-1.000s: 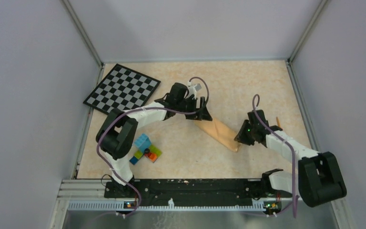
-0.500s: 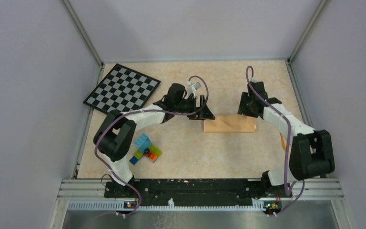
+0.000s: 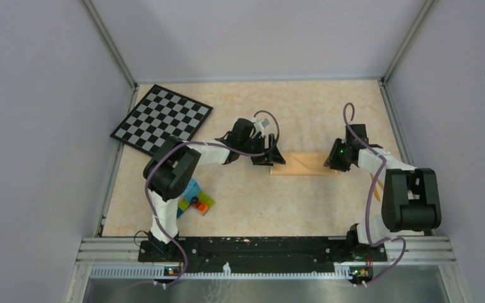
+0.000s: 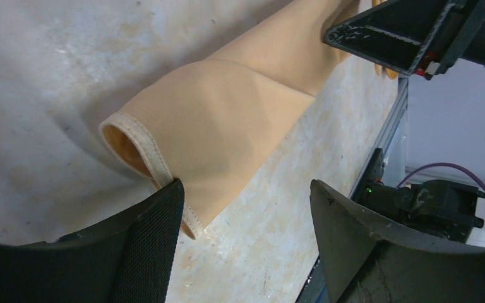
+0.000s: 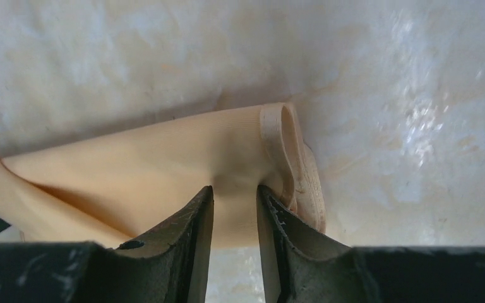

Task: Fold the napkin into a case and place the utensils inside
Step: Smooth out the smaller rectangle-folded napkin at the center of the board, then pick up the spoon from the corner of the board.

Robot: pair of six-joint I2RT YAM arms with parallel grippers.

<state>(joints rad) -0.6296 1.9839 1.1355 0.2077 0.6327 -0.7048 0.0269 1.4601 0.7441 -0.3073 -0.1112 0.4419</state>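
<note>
folded napkin [image 3: 303, 164] swung from diagonal to level, now mid-table. right gripper part open over its right end; left gripper [image 3: 274, 158] spread wide at the pouch mouth, likely readying utensil insertion.

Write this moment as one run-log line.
left pincer: open, at left end of napkin | right pincer: part open, at right end | napkin: folded strip on table

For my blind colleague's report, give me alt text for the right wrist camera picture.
Two dark fingers reach over a folded peach napkin near its hemmed end, close up. The cloth lies on a pale, glossy table.
</note>
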